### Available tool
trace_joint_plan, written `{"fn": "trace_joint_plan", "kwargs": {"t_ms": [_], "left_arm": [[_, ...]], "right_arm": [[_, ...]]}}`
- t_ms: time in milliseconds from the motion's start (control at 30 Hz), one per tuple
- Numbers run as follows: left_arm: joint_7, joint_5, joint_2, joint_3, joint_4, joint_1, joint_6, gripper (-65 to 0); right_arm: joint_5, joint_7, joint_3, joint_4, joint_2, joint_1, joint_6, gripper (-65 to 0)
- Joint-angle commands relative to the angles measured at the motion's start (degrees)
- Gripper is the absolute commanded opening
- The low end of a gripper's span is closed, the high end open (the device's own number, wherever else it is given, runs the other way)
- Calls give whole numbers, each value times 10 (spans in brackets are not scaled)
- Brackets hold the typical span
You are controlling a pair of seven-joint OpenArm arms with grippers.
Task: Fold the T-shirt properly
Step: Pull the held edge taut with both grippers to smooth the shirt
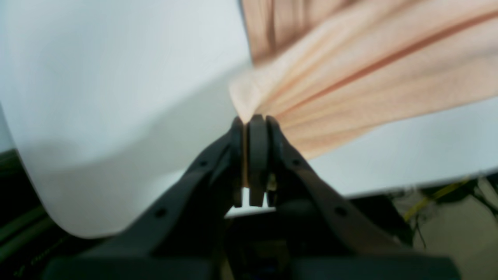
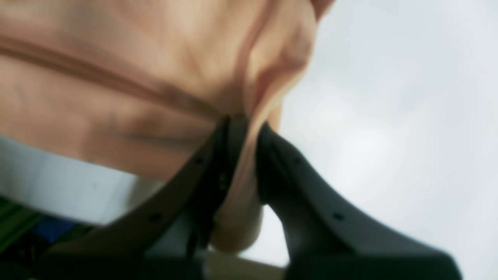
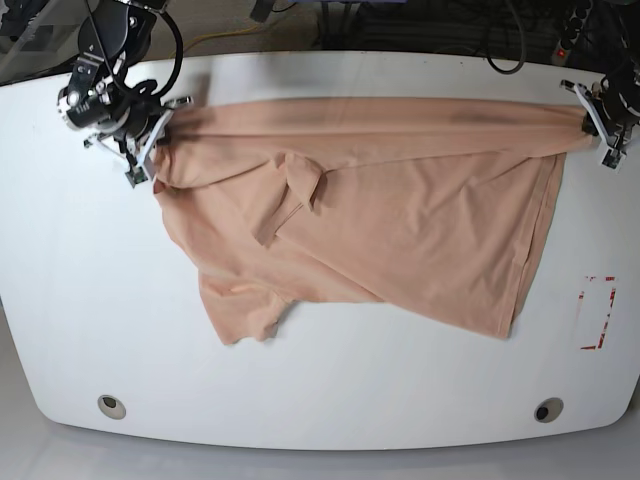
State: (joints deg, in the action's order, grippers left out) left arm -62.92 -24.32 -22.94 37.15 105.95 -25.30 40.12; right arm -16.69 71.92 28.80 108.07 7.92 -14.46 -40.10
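Stretching the T-shirt [image 3: 380,220] across the far part of the white table [image 3: 330,400]: that is the step in hand, by my reading. Largest first: the table is bare apart from the garment and a small red-marked patch [image 3: 597,312] near its right edge. The peach shirt lies mostly flat, its far edge pulled into a taut, nearly straight band running left to right between my two grippers, the rest draping toward the near side with a sleeve [image 3: 240,315] sticking out at the near left and a loose fold [image 3: 295,195] bunched left of centre.

My left gripper [image 1: 253,120], at the far right of the table, has its jaws pinched tight on a corner of cloth; pleats fan away from the pinch. My right gripper [image 2: 245,128], at the far left, has a wad of fabric between its jaws, which stand a little apart around it. Whether that hold is firm, I cannot tell.

Judgement: spreading not finished, no fold made yet. Next move calls for keeping even tension on both corners while laying the edge down, then smoothing the bunched fold before any folding.
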Motion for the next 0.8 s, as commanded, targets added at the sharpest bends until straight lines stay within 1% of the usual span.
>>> {"fn": "trace_joint_plan", "kwargs": {"t_ms": [0,133,200,233,300,333,367,467,500,600,667,767], "left_arm": [[11,-1,-13,5,8,-11,-1,-646],[11,-1,-14,2,8,-28,-1,-644],[11,-1,-15,0,8,-31,-1,-619],[11,-1,-15,-1,8,-31,-1,-582],[10,-1,-15,-8,8,-31,-1,-478],[9,-3,-15,-9,8,-30,-1,-397],[9,-5,-15,-7,8,-30,-1,-340],[9,-7,-13,1,13,-27,-1,-217],[9,-8,-13,2,14,-19,-1,-196],[8,-24,-12,4,14,10,-1,-192],[8,-39,-14,5,13,26,-1,-192],[8,-56,-15,3,14,46,-1,-192]], "right_arm": [[-3,-5,3,25,6,-15,1,-568],[-9,-5,3,33,6,-50,1,-498],[-36,-5,9,33,6,-63,1,-445],[-56,-5,18,34,8,-69,1,-407],[-101,-5,42,34,10,-74,1,-335],[-130,-5,59,34,11,-76,1,-285],[-149,-5,74,34,14,-76,1,-241],[-187,-5,98,33,30,-57,1,-143],[-189,-5,100,31,36,-42,1,-109],[-172,1,103,30,47,-9,1,-73],[-147,1,99,25,48,25,1,-71],[-110,2,97,-12,48,88,1,-73]]}}
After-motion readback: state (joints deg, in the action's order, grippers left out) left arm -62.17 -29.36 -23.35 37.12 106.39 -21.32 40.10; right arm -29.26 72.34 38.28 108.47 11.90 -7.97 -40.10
